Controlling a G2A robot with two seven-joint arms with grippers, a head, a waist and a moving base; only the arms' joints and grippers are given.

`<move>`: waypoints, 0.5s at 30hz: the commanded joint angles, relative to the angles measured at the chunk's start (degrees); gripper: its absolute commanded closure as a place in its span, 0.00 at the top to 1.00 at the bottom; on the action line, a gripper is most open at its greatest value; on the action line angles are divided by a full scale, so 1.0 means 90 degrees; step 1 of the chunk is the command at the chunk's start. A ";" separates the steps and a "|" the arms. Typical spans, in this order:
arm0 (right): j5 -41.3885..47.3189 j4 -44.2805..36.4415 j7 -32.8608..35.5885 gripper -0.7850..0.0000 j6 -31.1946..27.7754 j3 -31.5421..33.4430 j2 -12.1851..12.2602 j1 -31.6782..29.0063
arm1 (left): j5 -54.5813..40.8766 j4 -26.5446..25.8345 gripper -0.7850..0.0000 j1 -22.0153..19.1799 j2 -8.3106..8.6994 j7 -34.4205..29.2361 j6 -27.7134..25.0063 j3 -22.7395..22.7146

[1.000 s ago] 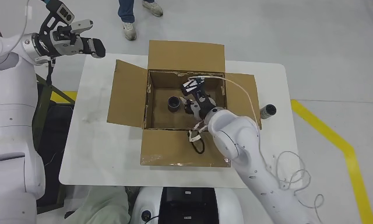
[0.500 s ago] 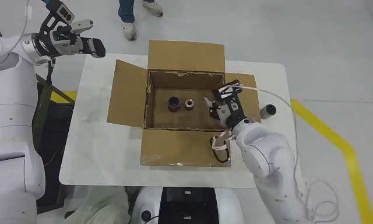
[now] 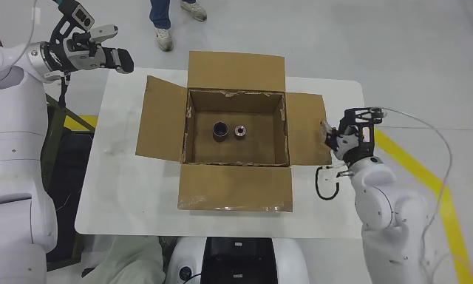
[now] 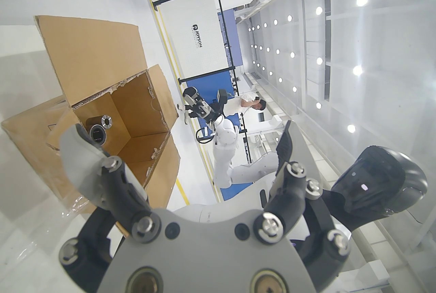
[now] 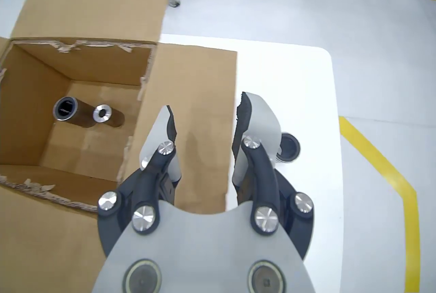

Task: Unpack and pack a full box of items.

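Observation:
An open cardboard box (image 3: 235, 186) stands mid-table with its four flaps spread outward. On its floor lie a dark cylinder (image 3: 220, 130) and a smaller metal cylinder (image 3: 239, 131), side by side; the right wrist view shows the dark cylinder (image 5: 65, 109) and the metal cylinder (image 5: 102, 113) too. My right gripper (image 3: 341, 136) hangs open and empty over the outer edge of the box's right flap (image 5: 201, 76). A third dark cylinder (image 5: 290, 147) stands on the table just beyond it, partly hidden behind one of my fingers (image 5: 253, 117). My left gripper (image 3: 122, 60) is held high off the table's far-left corner, open and empty.
The white table (image 3: 126, 195) has bare room to the left of the box and along its front edge. A white cable (image 3: 421, 125) arcs from my right wrist out past the table's right side. A yellow floor line (image 3: 414, 166) runs to the right.
My right gripper has come up out of the box and swung right, past the right wall to the flap's outer edge, leaving both cylinders inside. The left arm has not moved.

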 commanded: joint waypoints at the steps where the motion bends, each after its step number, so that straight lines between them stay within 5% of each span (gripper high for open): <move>1: 0.0114 0.0131 -0.0012 0.51 0.0002 0.0238 0.0017 -0.0028 | 0.0000 0.0000 1.00 0.0000 0.0000 0.0000 0.0000 0.0000; 15: 0.0038 0.1033 0.0125 0.52 0.0244 0.0655 0.0093 0.0172 | 0.0000 0.0000 1.00 0.0000 0.0000 0.0000 0.0000 0.0000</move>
